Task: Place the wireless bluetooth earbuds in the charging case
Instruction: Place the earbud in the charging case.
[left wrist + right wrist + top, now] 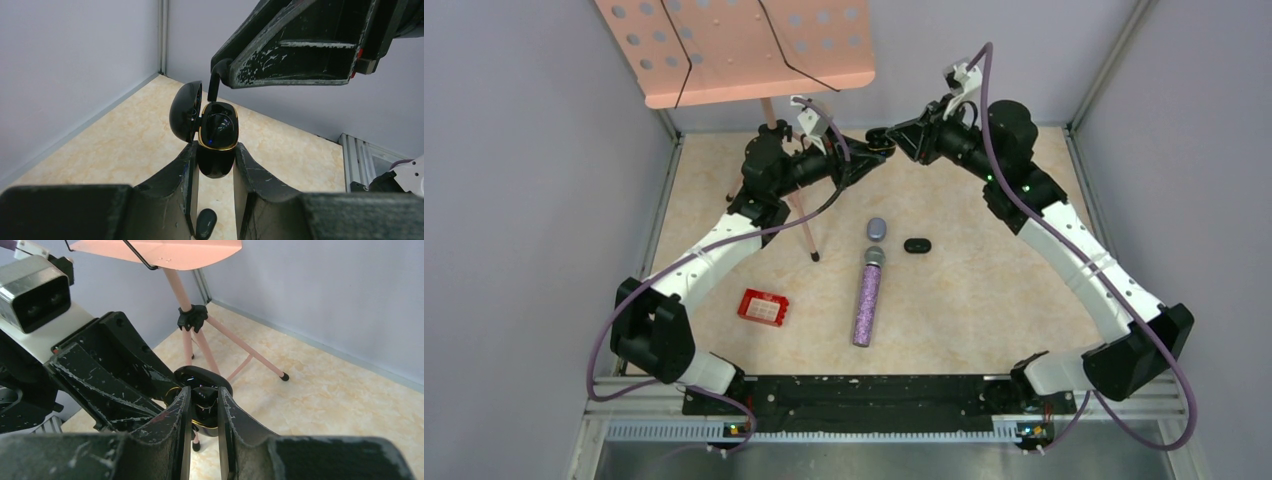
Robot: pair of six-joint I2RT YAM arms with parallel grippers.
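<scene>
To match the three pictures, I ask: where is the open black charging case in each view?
Top external: charging case upper middle, where both grippers meet.
Left wrist: centre, held in the left gripper.
Right wrist: low centre, behind the right gripper.
Shared landmark: beige marbled tabletop.

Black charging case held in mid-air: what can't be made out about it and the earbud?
- Left wrist: the charging case well is dark and glossy; contents unclear.
- Right wrist: the right gripper's fingers cover the earbud.
- Top external: earbud too small, hidden where the left gripper meets the right.
</scene>
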